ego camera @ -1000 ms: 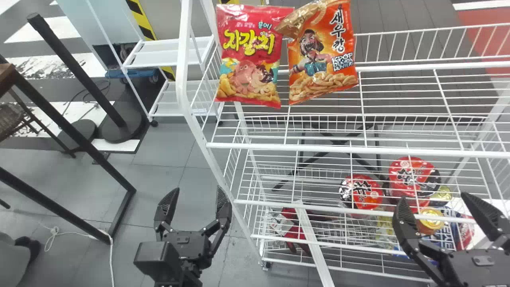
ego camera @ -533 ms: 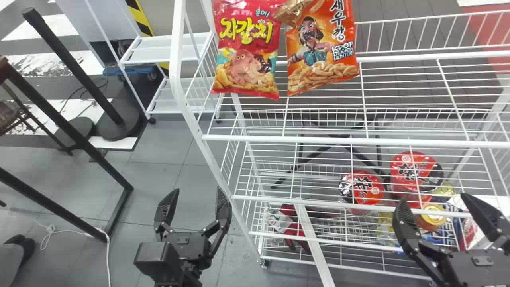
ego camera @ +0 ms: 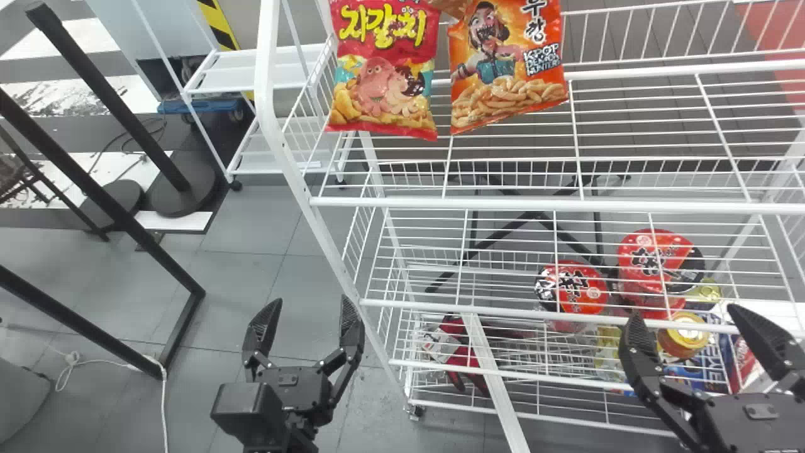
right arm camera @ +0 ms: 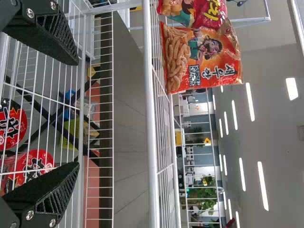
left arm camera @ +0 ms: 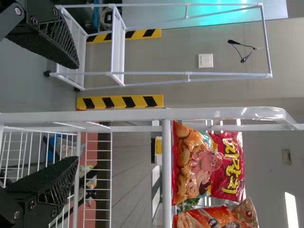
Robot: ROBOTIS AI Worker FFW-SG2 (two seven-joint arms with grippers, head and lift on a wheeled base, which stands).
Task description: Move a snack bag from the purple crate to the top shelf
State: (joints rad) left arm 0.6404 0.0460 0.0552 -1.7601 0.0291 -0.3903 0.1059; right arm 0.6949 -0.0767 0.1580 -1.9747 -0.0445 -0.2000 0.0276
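Red snack bag point(ego camera: 385, 75) at twelve o'clock in the head view, upright on the top shelf of the white wire rack point(ego camera: 566, 205), near its left-hand end. Orange snack bag point(ego camera: 509, 75) just beside it at one o'clock, upright too, gold upper corner lapping toward its neighbour. Left gripper point(ego camera: 308, 301) low, about half past seven, fingers spread wide, by the rack's left-hand post. Right gripper point(ego camera: 684, 313) at four o'clock, fingers likewise spread, in front of the lower tiers. Either one well apart from both bags. Through the wires, between three and four: two red noodle bowls point(ego camera: 573, 292); which tier, I cannot tell. Gold-lidded jar point(ego camera: 682, 335) at four. White shelf cart point(ego camera: 239, 72) at half past ten, beyond the rack; black metal frame point(ego camera: 100, 193) at nine
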